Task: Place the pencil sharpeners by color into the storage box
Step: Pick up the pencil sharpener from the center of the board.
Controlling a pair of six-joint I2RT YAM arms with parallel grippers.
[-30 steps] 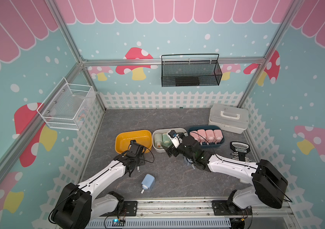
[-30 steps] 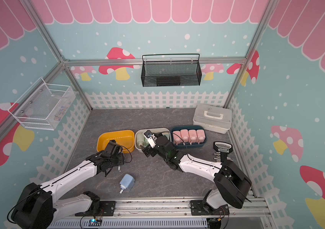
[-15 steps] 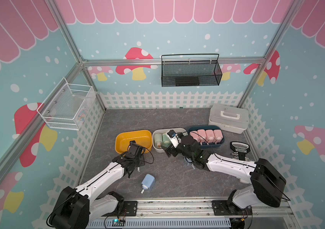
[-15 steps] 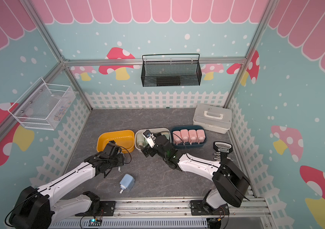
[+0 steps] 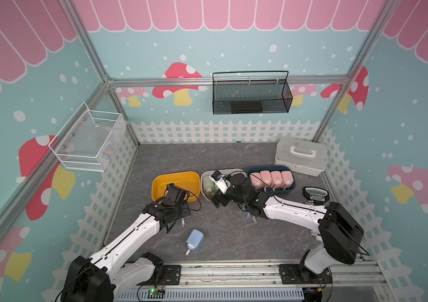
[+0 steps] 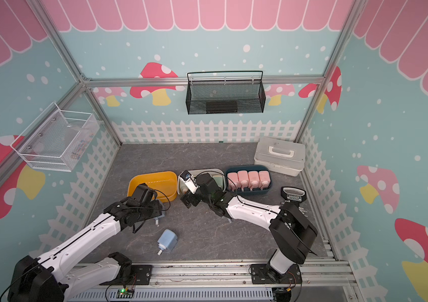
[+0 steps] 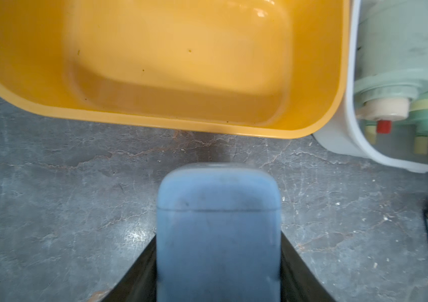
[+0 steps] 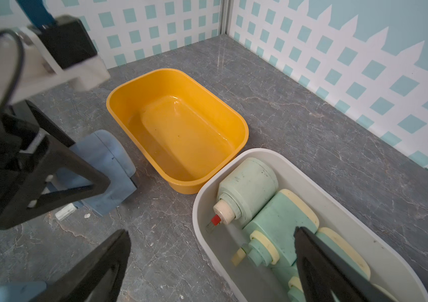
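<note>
Crowding white bin (image 8: pixel 202 235), green sharpeners (image 8: pixel 275 217), perhaps four

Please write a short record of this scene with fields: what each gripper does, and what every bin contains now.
Left gripper: shut on blue sharpener, near yellow bin
Right gripper: open, over white bin rim
Yellow bin: empty
White bin: green sharpeners
Dark blue bin: four pink sharpeners
Table: second blue sharpener, loose

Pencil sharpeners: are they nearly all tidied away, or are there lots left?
Pretty far along. Four pink sharpeners sit in the dark blue tray, green ones in the white tray. The left gripper holds a blue sharpener near the empty yellow tray. Another blue one lies on the table, waiting.
</note>
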